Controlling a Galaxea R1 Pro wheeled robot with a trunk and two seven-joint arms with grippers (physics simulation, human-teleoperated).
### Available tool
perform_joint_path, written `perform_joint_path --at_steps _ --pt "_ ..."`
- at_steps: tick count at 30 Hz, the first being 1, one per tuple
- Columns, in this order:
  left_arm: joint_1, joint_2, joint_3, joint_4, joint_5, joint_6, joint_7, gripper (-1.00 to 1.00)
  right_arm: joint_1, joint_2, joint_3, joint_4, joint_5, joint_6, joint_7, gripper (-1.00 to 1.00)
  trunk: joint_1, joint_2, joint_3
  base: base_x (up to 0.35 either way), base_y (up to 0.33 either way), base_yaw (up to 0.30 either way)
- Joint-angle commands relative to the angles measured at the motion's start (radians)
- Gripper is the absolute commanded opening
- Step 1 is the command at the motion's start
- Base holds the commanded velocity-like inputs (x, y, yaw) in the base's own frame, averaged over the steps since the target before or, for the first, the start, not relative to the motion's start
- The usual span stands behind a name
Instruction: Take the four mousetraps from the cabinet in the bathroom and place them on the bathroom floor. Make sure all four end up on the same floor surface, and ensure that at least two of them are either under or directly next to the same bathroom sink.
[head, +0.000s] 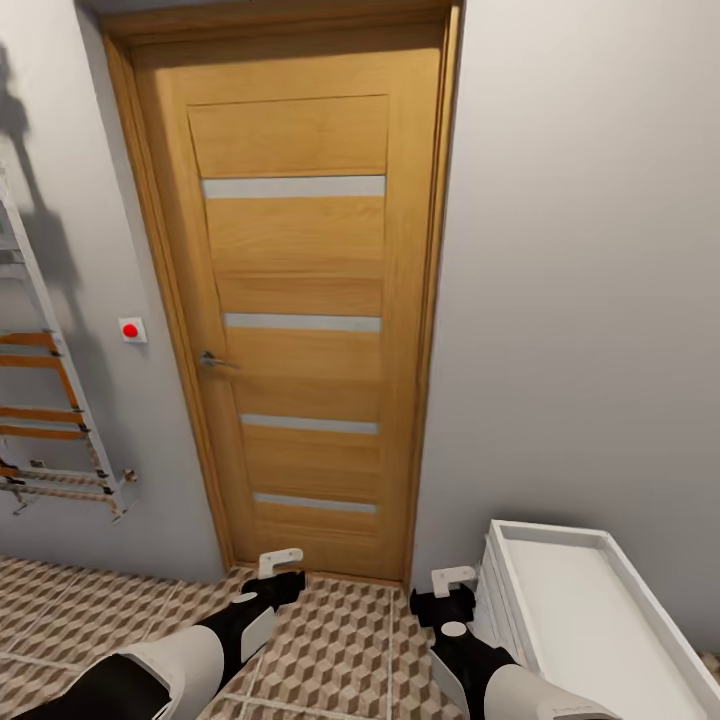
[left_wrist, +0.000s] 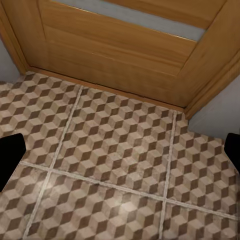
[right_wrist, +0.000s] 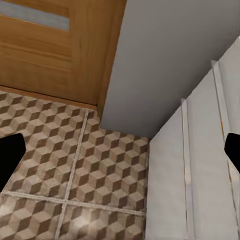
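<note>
Facing wooden door (head: 300, 320), end effectors empty

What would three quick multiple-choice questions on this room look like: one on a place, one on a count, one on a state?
1. The white drawer unit stands:
A. right of the door
B. left of the door
C. in front of the door

2. Pale strips across the door:
A. two
B. four
C. six

3. The door is:
A. wide open
B. half open
C. shut

Answers:
1 A: it sits against the wall beside the right hand.
2 B: four horizontal strips show in the head view.
3 C: the leaf sits flush in its frame above the bathroom floor.
</note>
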Motion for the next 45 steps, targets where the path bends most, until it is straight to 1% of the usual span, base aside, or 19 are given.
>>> perform_joint_path --at_steps 1,45 --pt "-0.001 -0.001 -0.008 0.001 0.007 -0.003 0.004 1.0 -0.001 0.0 0.0 0.001 0.007 -0.001 -0.005 1.0 0.0 -0.001 -0.001 0.0 0.0 0.3" --pt "-0.001 -0.001 -0.008 0.001 0.007 -0.003 0.004 1.0 -0.001 0.0 0.0 0.001 0.008 -0.001 -0.005 1.0 0.0 -0.001 -0.001 0.0 0.0 0.3"
